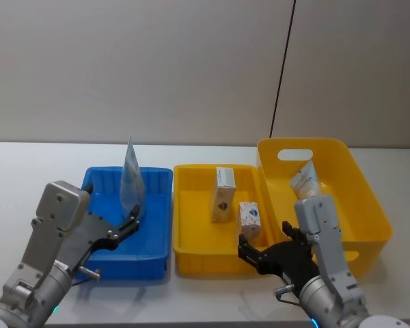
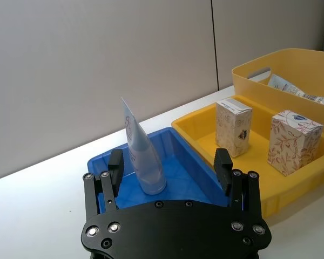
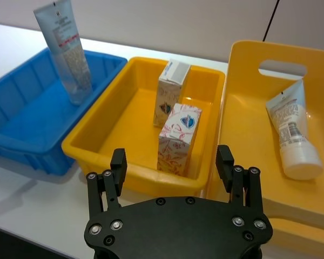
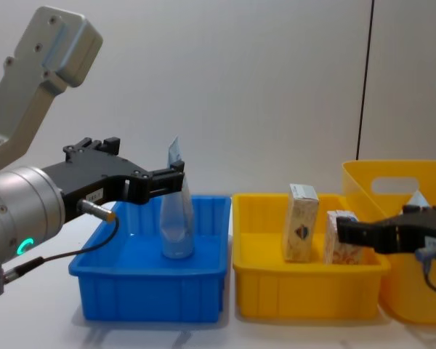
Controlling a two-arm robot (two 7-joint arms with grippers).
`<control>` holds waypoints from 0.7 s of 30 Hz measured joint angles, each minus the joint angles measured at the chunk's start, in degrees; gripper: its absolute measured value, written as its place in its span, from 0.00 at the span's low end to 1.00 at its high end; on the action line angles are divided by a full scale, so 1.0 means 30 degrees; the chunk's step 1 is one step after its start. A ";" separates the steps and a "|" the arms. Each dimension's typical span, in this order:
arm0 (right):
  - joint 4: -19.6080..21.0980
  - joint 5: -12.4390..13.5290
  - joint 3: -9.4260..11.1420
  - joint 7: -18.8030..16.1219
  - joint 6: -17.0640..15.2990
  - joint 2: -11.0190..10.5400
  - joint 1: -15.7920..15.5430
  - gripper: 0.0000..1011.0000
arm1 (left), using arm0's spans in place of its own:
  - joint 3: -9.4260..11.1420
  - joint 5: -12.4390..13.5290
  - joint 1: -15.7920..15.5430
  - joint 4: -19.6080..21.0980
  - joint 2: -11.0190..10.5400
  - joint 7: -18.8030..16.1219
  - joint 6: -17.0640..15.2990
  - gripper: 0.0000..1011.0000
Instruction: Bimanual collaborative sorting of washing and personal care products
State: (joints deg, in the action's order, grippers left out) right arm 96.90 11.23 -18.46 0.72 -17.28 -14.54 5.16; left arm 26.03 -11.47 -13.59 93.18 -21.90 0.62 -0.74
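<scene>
A pale blue-grey tube point(image 1: 132, 182) stands upright on its cap at the back of the blue tray point(image 1: 154, 229). My left gripper point(image 1: 130, 228) hovers open just in front of this tube point(image 2: 143, 157), which shows between the fingers point(image 2: 115, 165) without touching them. Two small cartons point(image 1: 223, 195) point(image 1: 249, 219) stand upright in the yellow tray point(image 1: 191, 205). My right gripper point(image 1: 266, 240) is open and empty over that tray's front right corner, close to the nearer carton point(image 3: 178, 138). A second tube point(image 3: 289, 135) lies in the yellow handled basket point(image 1: 359, 198).
The three containers sit side by side on a white table point(image 1: 41, 164), blue at the left, basket at the right. A grey wall point(image 1: 157, 68) rises behind. Bare tabletop lies to the left of the blue tray and in front of the containers.
</scene>
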 joint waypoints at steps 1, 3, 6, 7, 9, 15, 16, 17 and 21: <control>-0.0154 -0.0121 -0.0071 0.0083 -0.0052 0.0061 0.0053 0.99 | 0.0001 -0.0001 0.0000 -0.0001 0.0001 0.0000 0.0000 0.99; -0.0287 -0.0240 -0.0134 0.0165 -0.0091 0.0120 0.0099 0.99 | 0.0000 -0.0001 0.0000 0.0000 0.0000 0.0000 0.0000 0.99; -0.0594 -0.0436 -0.0241 0.0296 -0.0129 0.0246 0.0201 0.99 | 0.0000 -0.0001 0.0000 0.0000 0.0001 0.0000 0.0000 0.99; -0.0745 -0.0528 -0.0278 0.0352 -0.0134 0.0309 0.0263 0.99 | 0.0001 0.0000 0.0001 -0.0001 0.0001 0.0000 0.0000 0.99; -0.0908 -0.0603 -0.0322 0.0409 -0.0135 0.0388 0.0315 0.99 | 0.0001 -0.0001 0.0000 -0.0002 0.0001 0.0001 0.0000 0.99; -0.1493 -0.0881 -0.0459 0.0565 -0.0026 0.0682 0.0534 0.99 | 0.0001 -0.0002 0.0000 -0.0004 0.0002 0.0003 -0.0002 0.99; -0.1568 -0.0898 -0.0469 0.0574 -0.0005 0.0721 0.0563 0.99 | 0.0000 -0.0003 0.0000 -0.0004 0.0001 0.0003 -0.0002 0.99; -0.1738 -0.0964 -0.0503 0.0600 0.0060 0.0820 0.0645 0.99 | 0.0001 -0.0003 0.0000 -0.0004 0.0001 0.0003 -0.0005 0.99; -0.2142 -0.1099 -0.0572 0.0655 0.0219 0.1043 0.0840 0.99 | 0.0000 -0.0002 0.0000 -0.0004 0.0001 0.0002 -0.0010 0.99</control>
State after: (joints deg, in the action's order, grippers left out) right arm 90.48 7.93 -20.18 2.69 -16.63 -11.41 7.68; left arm 26.02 -11.48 -13.58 93.17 -21.90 0.63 -0.77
